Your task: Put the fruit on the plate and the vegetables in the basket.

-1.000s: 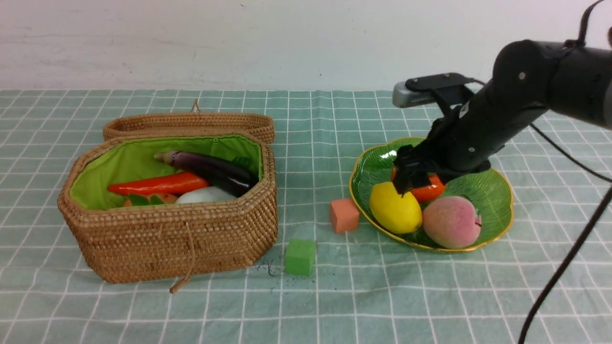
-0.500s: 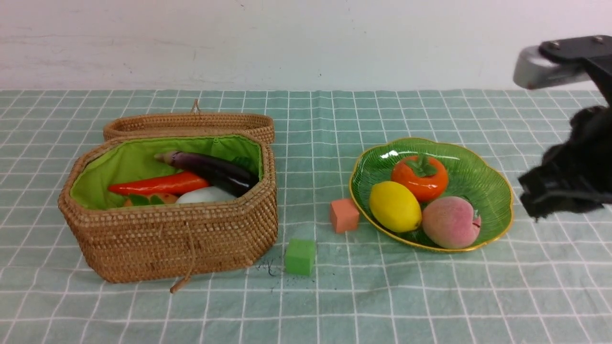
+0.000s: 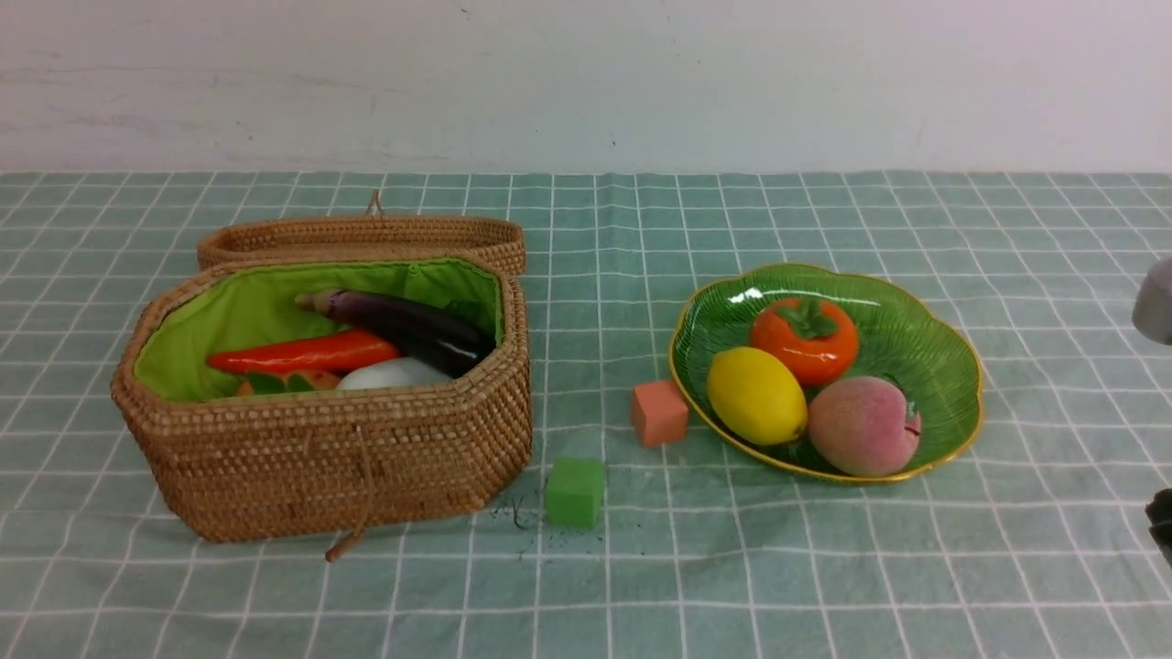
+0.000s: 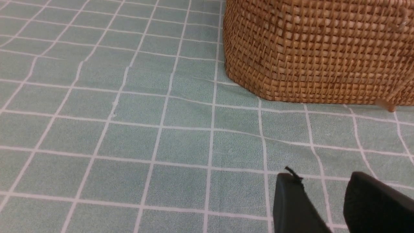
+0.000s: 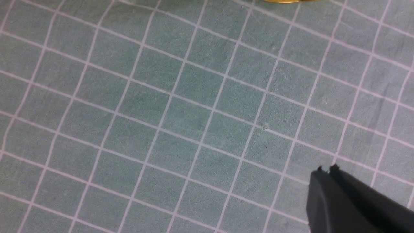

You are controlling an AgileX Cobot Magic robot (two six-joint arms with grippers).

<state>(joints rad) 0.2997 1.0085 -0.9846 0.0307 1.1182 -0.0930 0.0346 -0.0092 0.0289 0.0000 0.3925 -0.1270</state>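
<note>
Three fruit (image 3: 806, 384), three visible vegetables (image 3: 366, 352), two cubes (image 3: 618, 453).

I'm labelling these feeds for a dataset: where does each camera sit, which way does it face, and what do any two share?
Front view: between the arms, facing forward over the basket and plate to the wall; only slivers of the right arm at the right edge.
Left wrist view: on the left arm, angled down at the tablecloth beside the basket's wall; left gripper tips show, parted.
Right wrist view: on the right arm, looking down at cloth; right gripper shut, plate rim at the edge.
Shared: front and left wrist both show the basket.
</note>
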